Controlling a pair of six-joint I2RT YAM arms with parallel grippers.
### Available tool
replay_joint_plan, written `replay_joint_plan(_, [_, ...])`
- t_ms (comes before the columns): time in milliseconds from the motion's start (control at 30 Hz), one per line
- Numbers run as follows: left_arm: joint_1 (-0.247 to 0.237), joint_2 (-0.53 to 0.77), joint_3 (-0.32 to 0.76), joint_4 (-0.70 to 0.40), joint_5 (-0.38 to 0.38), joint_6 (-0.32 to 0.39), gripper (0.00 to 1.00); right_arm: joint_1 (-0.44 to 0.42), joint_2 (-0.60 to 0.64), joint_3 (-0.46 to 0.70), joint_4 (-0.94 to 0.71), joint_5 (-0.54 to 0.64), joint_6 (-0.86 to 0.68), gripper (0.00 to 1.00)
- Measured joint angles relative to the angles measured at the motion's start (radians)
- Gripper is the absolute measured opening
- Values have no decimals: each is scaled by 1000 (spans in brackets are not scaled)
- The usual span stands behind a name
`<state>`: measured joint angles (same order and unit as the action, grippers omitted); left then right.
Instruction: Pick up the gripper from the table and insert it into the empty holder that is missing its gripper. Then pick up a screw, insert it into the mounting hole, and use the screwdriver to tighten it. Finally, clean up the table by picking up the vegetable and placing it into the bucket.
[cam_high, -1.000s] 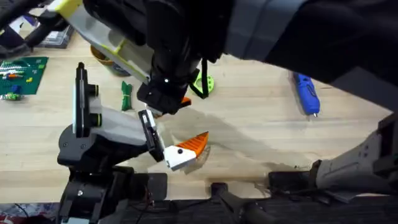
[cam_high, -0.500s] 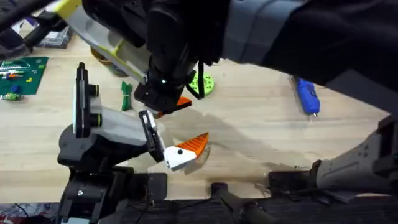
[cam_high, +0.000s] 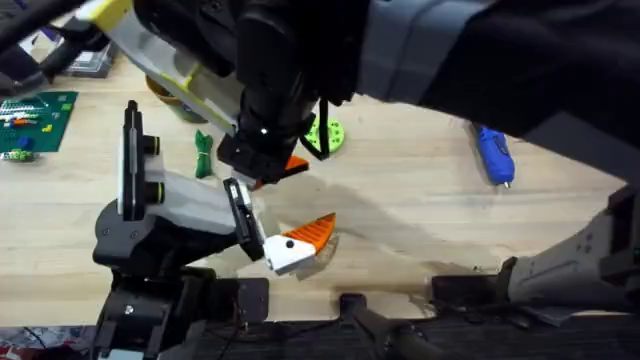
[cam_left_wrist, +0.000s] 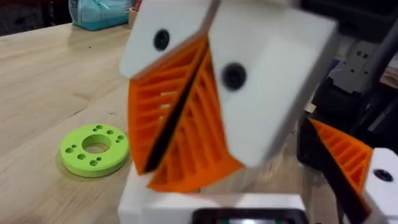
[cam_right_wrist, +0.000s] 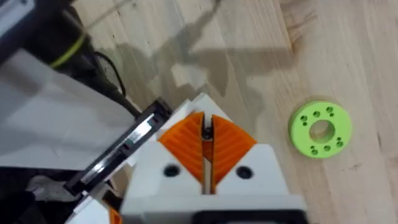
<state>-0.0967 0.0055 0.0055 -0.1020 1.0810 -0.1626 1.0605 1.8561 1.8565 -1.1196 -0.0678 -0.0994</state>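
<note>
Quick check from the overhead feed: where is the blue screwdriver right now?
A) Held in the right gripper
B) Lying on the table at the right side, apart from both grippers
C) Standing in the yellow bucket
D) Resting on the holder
B: the screwdriver lies flat on the bare wood of the table at the right, with nothing gripping it, well away from the holder.

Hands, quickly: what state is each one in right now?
Left hand: closed, pads together, nothing visible between them.
Right hand: closed; a tiny dark item at the pad tips, unidentifiable.
</note>
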Motion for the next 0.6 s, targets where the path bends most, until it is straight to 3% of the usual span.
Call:
replay_joint_plan(100, [0, 0, 0, 0, 0, -3, 988, -7, 0, 0, -2, 6, 2, 277])
replay_joint_plan(200, [0, 0, 0, 0, 1, -3, 987, -23, -4, -1, -3, 20, 7, 541])
replay_joint_plan(333, [0, 0, 0, 1, -1, 5, 986, -27, -26, -8, -15, 24, 11, 757])
replay_joint_plan(400, [0, 0, 0, 1, -1, 9, 986, -24, -37, -9, -16, 22, 10, 815])
replay_joint_plan(600, [0, 0, 0, 1, -1, 12, 986, -20, -41, -9, -16, 21, 10, 843])
